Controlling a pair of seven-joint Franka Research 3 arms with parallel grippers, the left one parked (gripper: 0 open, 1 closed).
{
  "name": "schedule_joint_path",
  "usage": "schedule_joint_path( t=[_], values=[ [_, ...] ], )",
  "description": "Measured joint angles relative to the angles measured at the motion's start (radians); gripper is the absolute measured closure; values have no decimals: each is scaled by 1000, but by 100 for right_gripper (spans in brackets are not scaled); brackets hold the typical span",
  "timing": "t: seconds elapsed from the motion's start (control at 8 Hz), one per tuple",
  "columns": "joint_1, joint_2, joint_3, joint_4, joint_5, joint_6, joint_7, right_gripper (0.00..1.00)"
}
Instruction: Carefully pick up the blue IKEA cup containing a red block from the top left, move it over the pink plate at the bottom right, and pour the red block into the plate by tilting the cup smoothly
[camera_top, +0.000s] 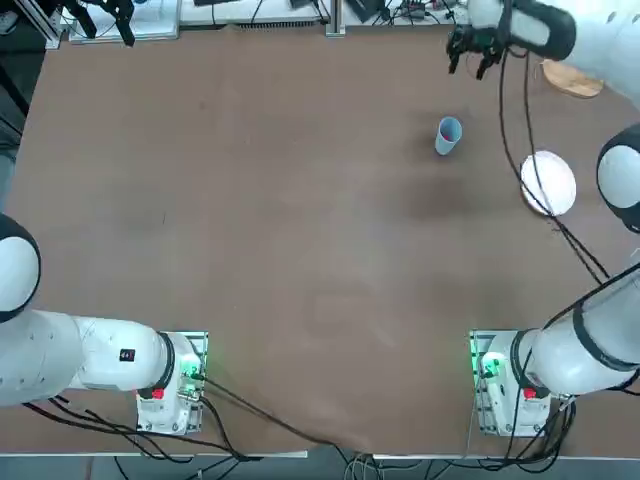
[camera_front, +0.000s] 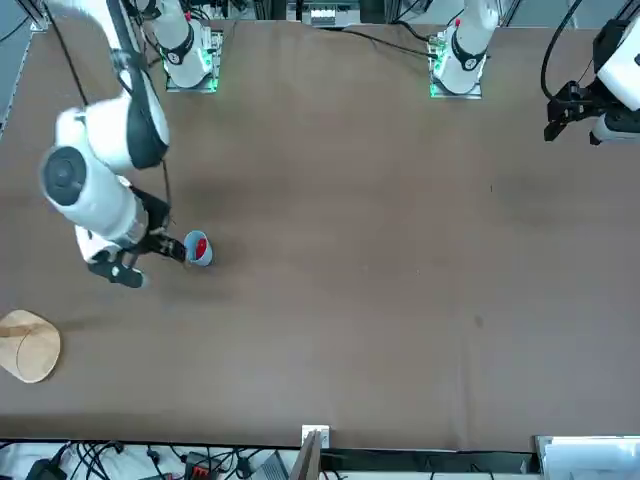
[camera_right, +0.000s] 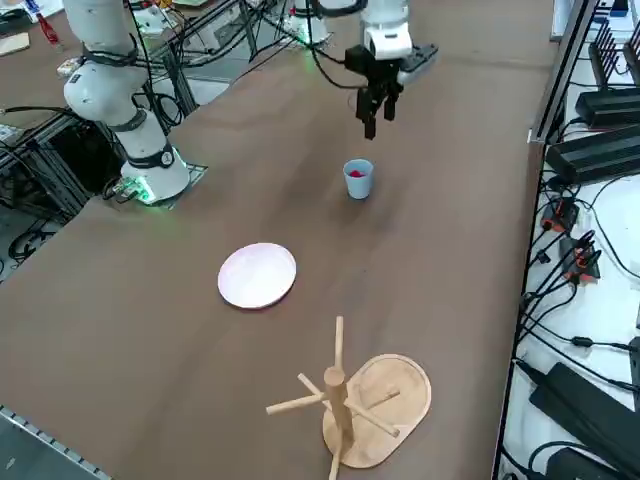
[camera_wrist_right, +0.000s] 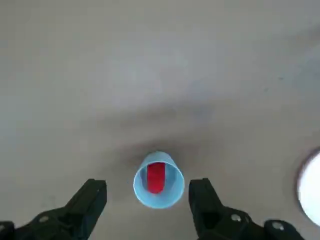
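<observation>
Between and below the spread fingers of the right gripper (camera_wrist_right: 149, 200) stands the blue IKEA cup (camera_wrist_right: 158, 180), upright on the brown table (camera_top: 280, 230), with the red block (camera_wrist_right: 156, 177) lying inside it. Nothing is held; the claw hangs above the cup without touching it. Off to the gripper's side, well apart from the cup, lies the pink plate (camera_right: 257, 275), and farther out a wooden peg stand (camera_right: 345, 405).

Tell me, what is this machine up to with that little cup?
The robot's right gripper hangs open above a small light-blue plastic cup standing upright on the brown table, not touching it. A tiny red block sits inside the cup. A round pale pink plate lies bare nearby. Nothing is picked up yet.
</observation>
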Motion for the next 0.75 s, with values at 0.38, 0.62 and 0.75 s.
schedule_joint_path(
  t=[0.38, 0.62, 0.75],
  values=[
    [23, -1, 0, -124, -1, 134, 0, 0],
    [36, -3, 0, -169, -1, 171, 4, 0],
    [45, -4, 0, -187, -1, 192, 19, 0]
  ],
)
